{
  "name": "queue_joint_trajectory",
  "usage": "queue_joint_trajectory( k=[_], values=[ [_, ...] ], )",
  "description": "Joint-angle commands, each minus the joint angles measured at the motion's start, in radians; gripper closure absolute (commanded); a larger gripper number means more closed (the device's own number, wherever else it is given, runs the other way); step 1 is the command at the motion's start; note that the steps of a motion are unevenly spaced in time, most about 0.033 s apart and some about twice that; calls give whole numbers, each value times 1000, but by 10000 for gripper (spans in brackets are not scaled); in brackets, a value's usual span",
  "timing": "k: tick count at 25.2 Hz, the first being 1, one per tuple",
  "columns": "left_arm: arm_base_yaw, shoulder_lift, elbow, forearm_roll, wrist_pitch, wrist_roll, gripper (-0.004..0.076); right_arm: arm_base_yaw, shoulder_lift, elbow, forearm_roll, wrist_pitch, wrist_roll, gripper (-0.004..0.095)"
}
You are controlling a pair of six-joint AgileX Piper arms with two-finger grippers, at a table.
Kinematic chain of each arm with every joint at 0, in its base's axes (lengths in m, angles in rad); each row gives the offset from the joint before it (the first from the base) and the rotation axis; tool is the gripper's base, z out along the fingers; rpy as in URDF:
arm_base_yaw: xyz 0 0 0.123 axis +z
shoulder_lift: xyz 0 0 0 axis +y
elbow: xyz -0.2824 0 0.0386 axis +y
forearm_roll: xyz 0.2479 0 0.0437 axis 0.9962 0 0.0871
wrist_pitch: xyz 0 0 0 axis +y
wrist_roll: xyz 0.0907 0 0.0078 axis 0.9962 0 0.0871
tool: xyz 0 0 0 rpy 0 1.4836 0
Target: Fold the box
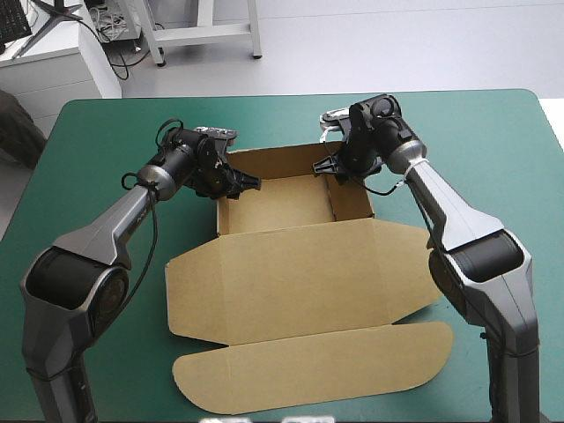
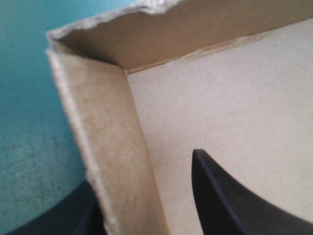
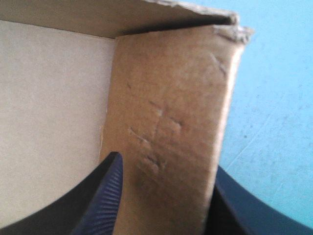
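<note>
In the high view, the brown box (image 1: pixel 291 264) lay at the middle of the counter (image 1: pixel 97 132). Its tray (image 1: pixel 278 204) sat toward the far edge with its walls raised. The lid (image 1: pixel 352 273) lay flat toward the near edge, and its rounded flap (image 1: pixel 308 366) was closest to that edge. The left hand (image 1: pixel 242 185) was at the far end of the tray wall facing the counter's left edge. The right hand (image 1: pixel 328 167) was at the far end of the wall facing the right edge.

In the left wrist view, the left hand (image 2: pixel 144 183) stood astride the left wall (image 2: pixel 110 147), close to where it met the far wall (image 2: pixel 195 34). Its black fingers were apart. The inner finger (image 2: pixel 230 200) was over the tray floor with a gap between it and the board. The outer finger (image 2: pixel 68 220) was outside, over the teal-green cover (image 2: pixel 29 122).

In the right wrist view, the right hand (image 3: pixel 165 164) was clamped on the right wall (image 3: pixel 171 98), near the tray's far corner. One finger lay against the wall's inner face and the other sat tight behind it, on the cover's side.
</note>
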Motion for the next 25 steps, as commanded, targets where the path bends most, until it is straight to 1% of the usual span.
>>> queue_joint_trajectory(
  k=[1,8,13,17,20,23,25],
  values=[
    [-25,-67,-25,-65,22,-18,395,-9,-73,-48,16,17,-37,455],
    [-25,-108,-31,-38,32,-18,394,-9,-75,-65,16,17,-43,451],
    [-25,-132,-34,14,59,-22,394,-9,-75,-65,16,17,-60,450],
    [-25,-148,-34,2,65,-22,394,-9,-75,-65,16,17,-72,450],
    [-25,-158,-34,9,42,-53,394,-11,-86,-68,10,17,-90,450],
    [-25,-158,-34,14,47,-67,394,-13,-96,-70,22,17,-75,450],
    [-25,-160,-34,42,54,-113,394,-15,-96,-79,16,17,-60,450]
  ],
)
